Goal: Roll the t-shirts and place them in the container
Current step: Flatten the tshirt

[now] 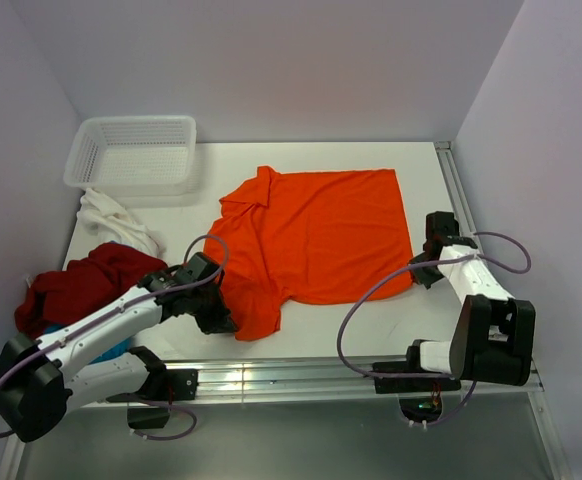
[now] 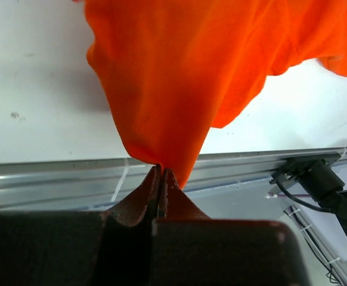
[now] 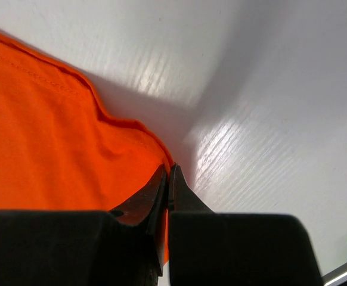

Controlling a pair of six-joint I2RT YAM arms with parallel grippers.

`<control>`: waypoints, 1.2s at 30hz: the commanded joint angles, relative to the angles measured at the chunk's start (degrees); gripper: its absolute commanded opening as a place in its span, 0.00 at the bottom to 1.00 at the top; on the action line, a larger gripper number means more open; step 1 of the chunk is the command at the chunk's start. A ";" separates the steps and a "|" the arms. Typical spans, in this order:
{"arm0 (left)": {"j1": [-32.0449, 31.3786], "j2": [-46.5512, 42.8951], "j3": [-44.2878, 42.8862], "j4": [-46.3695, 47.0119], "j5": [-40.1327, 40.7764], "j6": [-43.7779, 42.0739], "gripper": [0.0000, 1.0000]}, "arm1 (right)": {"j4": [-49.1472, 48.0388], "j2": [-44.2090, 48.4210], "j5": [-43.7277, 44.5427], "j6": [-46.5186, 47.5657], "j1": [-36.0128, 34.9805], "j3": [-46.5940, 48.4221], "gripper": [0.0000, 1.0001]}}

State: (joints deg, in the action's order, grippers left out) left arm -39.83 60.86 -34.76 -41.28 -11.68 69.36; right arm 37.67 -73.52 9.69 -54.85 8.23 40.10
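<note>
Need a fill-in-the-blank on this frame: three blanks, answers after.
1. The left gripper and right gripper are both ____ on the orange t-shirt.
2. The white mesh basket sits in the far ____ corner.
3. The crumpled t-shirt nearest the left gripper is dark ____.
Answers: shut; left; red.

1 white mesh basket (image 1: 131,150) is set upright at the far left corner of a white table (image 1: 426,185), close to the back wall (image 1: 271,60). The table is enclosed by 3 pale walls, and its near edge is bordered by a metal rail (image 1: 301,375). A few small dark specks (image 2: 15,115) are seen on the tabletop in the left wrist view.
</note>
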 commanded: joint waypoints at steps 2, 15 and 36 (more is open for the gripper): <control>-0.60 -1.88 -1.89 -4.17 -1.68 2.44 0.00 | 1.97 -0.49 3.23 1.76 3.02 3.23 0.00; -3.23 -0.57 2.24 -2.49 -3.43 3.06 0.00 | 1.97 -0.58 2.96 5.71 8.56 5.08 0.00; -3.94 13.93 -15.24 -3.90 -5.02 -0.02 0.00 | 4.08 -1.10 2.79 8.79 8.82 7.71 0.00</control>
State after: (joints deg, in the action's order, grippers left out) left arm -43.55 74.11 -47.44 -44.10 -15.38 69.63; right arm 40.34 -74.85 11.11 -47.29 16.67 44.27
